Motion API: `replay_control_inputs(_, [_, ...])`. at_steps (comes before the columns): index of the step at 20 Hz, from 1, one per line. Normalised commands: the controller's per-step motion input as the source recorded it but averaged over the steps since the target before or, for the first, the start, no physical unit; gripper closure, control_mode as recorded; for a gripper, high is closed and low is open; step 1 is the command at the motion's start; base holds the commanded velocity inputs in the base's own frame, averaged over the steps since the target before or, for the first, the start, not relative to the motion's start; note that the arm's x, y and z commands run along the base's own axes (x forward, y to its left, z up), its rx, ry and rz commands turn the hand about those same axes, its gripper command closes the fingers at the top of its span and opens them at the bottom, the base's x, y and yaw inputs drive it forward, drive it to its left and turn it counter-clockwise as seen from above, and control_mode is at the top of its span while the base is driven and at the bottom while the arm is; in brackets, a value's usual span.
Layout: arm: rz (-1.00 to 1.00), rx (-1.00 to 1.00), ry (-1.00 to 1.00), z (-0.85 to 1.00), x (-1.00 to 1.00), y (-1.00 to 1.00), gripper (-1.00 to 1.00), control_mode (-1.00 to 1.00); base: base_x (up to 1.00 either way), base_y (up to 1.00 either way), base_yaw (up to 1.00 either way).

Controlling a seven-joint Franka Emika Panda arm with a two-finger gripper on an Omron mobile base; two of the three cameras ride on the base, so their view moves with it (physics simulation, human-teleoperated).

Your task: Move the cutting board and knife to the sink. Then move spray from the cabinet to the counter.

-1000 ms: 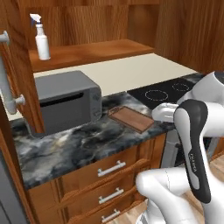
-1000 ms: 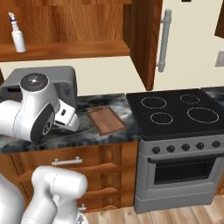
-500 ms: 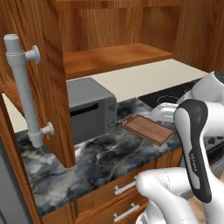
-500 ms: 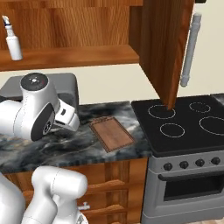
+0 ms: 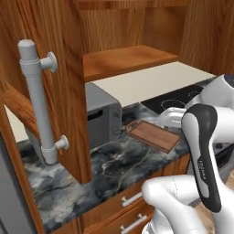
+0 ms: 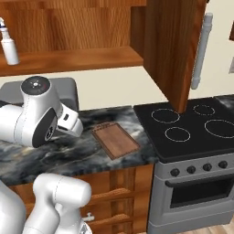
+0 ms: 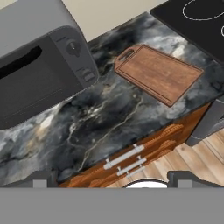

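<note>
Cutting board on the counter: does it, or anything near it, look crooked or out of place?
The cutting board lies flat but askew, angled to the counter edge between the toaster oven and the stovetop. The cabinet door hangs open. Nothing is spilled or damaged.

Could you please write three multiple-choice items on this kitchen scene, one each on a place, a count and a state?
1. Where does the cutting board lie?
A. On the counter between the toaster oven and the stove
B. On the stove
C. On the cabinet shelf

2. How many round knobs show on the stove's front panel in the right base view?
A. Two
B. Four
C. Six

3. What state is the cabinet door in?
A. Shut
B. Swung open
C. Taken off

Answers:
1. A: the board rests flat on the marble top, apart from both appliances.
2. B: four dark knobs sit in a row above the oven door.
3. B: the door stands out from the cabinet, with the shelf and spray bottle exposed.
</note>
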Motion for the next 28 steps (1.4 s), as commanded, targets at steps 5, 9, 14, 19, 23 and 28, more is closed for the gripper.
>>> replay_control_inputs(5, [0.00,0.00,0.00,0.00,0.00,0.00,-1.00,1.00,0.33,0.30,-0.29])
replay_control_inputs(9, [0.00,0.00,0.00,0.00,0.00,0.00,-1.00,1.00,0.40,0.44,-0.28])
replay_control_inputs(14, [0.00,0.00,0.00,0.00,0.00,0.00,-1.00,1.00,0.51,0.35,-0.21])
replay_control_inputs(19, [0.00,0.00,0.00,0.00,0.00,0.00,-1.00,1.00,0.50,0.23,-0.20])
replay_control_inputs(23, [-0.01,-0.01,0.00,-0.01,0.29,0.03,-1.00,-1.00,0.23,0.12,-0.06])
replay_control_inputs(28, [0.04,-0.06,-0.01,-0.18,0.65,0.00,-1.00,-1.00,0.00,0.00,0.00])
